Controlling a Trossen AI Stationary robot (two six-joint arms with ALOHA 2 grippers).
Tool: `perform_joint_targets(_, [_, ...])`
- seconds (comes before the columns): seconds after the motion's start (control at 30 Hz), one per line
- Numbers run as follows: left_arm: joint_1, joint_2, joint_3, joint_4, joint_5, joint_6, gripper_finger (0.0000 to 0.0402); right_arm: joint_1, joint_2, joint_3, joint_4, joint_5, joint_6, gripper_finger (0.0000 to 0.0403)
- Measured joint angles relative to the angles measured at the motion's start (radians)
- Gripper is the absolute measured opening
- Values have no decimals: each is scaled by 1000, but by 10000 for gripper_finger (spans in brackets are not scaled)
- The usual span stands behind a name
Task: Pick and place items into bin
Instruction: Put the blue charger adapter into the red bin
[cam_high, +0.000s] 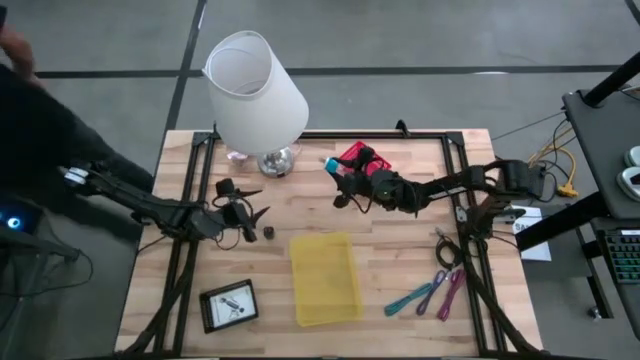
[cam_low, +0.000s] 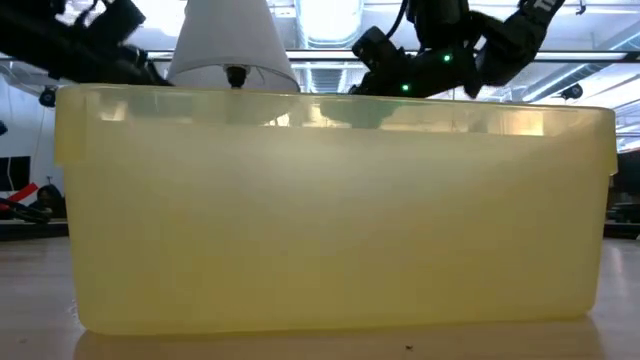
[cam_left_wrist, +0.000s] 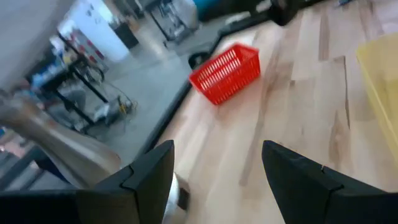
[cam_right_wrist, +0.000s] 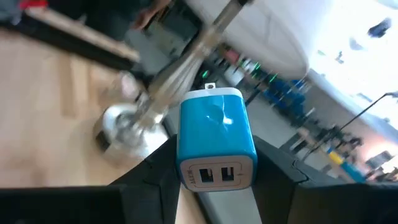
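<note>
A blue-and-white USB charger (cam_right_wrist: 214, 140) sits between the fingers of my right gripper (cam_high: 337, 172), which is shut on it beside the red basket (cam_high: 352, 154), right of the lamp's base (cam_high: 276, 161). The yellow bin (cam_high: 325, 278) stands in the middle of the table's near half. My left gripper (cam_high: 250, 205) hangs open and empty left of the bin, near a tiny dark cube (cam_high: 268, 232) that lies on the wood. Teal and purple strips (cam_high: 430, 295) and a black cable (cam_high: 445, 250) lie to the right of the bin. My right gripper pinches the charger by its two blue side faces (cam_right_wrist: 184, 155) between its two fingers (cam_right_wrist: 152, 171). The fingers lie about level and come from the table's right. The charger is lifted clear of the table, its USB ports facing back at the wrist and its white end pointing at the lamp.
The big white lamp (cam_high: 255, 85) stands at the far middle, its stem (cam_right_wrist: 186, 68) close in front of the charger. A dark-framed white card (cam_high: 228, 305) lies near left. The bin's wall (cam_low: 330, 210) fills the low view.
</note>
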Motion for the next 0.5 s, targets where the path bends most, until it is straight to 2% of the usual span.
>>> perform_joint_targets(0.3, [0,-89,-28,87,0,9,226,-51,-185,0,-391,3,262,139])
perform_joint_targets(0.5, [0,-105,-46,109,0,45,226,-102,-244,0,-570,3,374,139])
